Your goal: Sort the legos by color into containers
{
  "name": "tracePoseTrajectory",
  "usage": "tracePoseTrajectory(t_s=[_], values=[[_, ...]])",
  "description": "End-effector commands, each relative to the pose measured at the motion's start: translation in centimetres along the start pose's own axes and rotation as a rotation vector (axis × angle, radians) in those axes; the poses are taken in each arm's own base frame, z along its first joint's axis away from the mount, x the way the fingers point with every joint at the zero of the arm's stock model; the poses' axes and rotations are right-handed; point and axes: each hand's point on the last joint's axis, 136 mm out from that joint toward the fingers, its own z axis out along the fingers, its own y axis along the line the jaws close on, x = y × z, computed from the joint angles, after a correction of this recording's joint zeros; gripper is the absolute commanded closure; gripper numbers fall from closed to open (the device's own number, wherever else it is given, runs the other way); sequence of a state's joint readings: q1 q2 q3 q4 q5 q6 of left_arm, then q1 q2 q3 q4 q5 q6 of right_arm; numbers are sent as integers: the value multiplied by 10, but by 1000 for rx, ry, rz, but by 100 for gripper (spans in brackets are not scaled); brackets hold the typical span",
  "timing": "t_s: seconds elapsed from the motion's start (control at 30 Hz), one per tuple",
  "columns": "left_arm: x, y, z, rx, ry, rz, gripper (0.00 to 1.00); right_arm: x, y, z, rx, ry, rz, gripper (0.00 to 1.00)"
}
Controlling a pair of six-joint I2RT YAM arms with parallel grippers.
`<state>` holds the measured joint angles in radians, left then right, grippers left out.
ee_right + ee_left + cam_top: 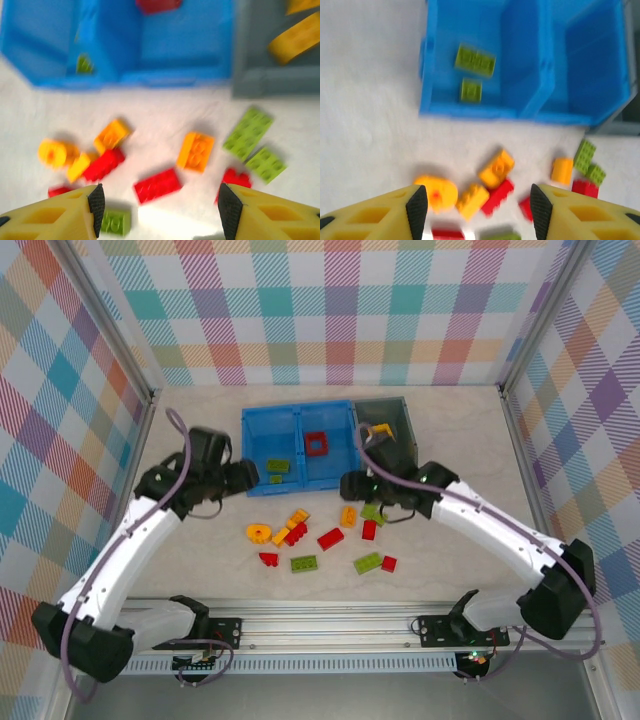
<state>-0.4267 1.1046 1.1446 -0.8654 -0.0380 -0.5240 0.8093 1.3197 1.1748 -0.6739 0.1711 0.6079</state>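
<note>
The right gripper (159,206) is apart and empty; a red brick (157,185) lies just ahead at twelve o'clock, its long side maybe pointing toward two.

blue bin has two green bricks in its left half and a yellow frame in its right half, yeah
No: the frame in the blue bin's right half is red, not yellow; the top view shows it. The rest holds.

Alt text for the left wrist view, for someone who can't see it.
Two green bricks lie in the left compartment of a blue bin. Yellow, red and green bricks lie scattered on the table before it, between the yellow fingers of the open left gripper.
</note>
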Motion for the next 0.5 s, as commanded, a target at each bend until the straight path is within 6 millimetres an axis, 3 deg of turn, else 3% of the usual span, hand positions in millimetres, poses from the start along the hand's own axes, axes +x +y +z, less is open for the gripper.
tracePoseTrajectory(t_s=[0.0, 0.07, 0.13, 0.23, 0.33, 0.47], values=[[61, 6, 12, -27, 116, -91, 43, 37, 16, -4, -20, 20, -118, 37], [89, 0, 20, -22, 152, -38, 42, 61, 22, -3, -24, 41, -147, 37], [119, -21, 28, 50, 183, 45, 40, 84, 24, -5, -37, 70, -153, 37], [151, -33, 36, 69, 215, 195, 34, 113, 24, -13, -61, 106, -150, 36], [167, -22, 47, -13, 276, 198, 31, 133, 20, -26, -52, 131, -157, 35], [183, -25, 54, -65, 293, 24, 33, 143, 12, -43, -38, 131, -138, 36]])
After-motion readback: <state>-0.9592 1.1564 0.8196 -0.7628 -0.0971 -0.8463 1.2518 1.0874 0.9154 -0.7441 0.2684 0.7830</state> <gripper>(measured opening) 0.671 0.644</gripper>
